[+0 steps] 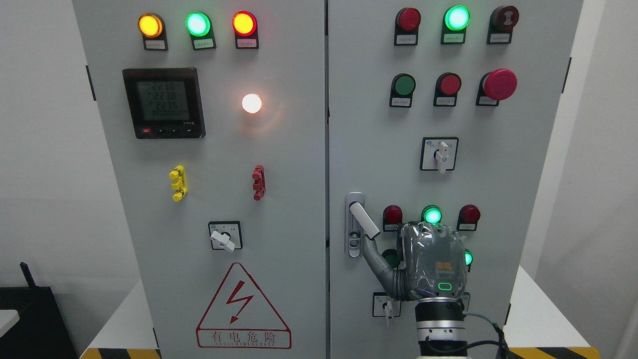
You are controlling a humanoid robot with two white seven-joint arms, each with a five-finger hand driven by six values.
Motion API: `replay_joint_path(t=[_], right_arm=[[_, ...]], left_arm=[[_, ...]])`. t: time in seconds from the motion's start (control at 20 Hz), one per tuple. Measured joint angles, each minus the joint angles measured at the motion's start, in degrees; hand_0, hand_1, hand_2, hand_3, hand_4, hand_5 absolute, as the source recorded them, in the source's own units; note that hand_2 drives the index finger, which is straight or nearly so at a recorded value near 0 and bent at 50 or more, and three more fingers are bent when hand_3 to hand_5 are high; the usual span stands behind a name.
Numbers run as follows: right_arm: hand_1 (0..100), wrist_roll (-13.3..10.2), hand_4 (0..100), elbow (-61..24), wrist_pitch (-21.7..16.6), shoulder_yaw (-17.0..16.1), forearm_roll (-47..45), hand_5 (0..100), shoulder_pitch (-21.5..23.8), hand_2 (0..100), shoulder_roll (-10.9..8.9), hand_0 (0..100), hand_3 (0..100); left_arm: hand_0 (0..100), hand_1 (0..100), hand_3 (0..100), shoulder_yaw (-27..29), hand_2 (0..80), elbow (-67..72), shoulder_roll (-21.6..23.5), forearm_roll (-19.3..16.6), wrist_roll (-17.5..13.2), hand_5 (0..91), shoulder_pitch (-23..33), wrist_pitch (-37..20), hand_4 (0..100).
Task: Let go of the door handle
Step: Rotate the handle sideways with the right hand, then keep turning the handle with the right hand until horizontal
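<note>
In the head view, a grey metal electrical cabinet [299, 279] with two doors fills the frame. The task's thing, the silver swing-out door handle [364, 219], sits at the left edge of the right-hand door, a little below mid-height, next to the seam between the doors. Its lever is tilted out of its upright silver backplate [354, 244], slanting down and to the right.

The robot's right hand [428, 262], grey with a clear cover over its back and a small green light, rises from the bottom edge of the picture right of the middle, in front of the lower right door. One grey digit, apparently the thumb [376, 259], stretches up and left so that its tip meets the lower end of the lever. The other fingers are below the lit green indicator lamp [432, 216] and look curled into a fist. So the hand reads as closed, merely touching the handle.

The release therefore seems not yet done: the hand is closed, and the thumb has not cleared the lever. What appears left is drawing the hand away. The left arm does not show.
</note>
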Motion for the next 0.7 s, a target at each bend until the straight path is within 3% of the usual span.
replay_joint_path(t=[0.7], right_arm=[[11,0.14,94,-0.34,-0.01,-0.68,-0.05,98,-0.4,96,-0.08,36,100]], left_arm=[[12,39,0,0.0,0.0,0.0,0.0,0.0,0.0,0.0,0.0,0.0,0]])
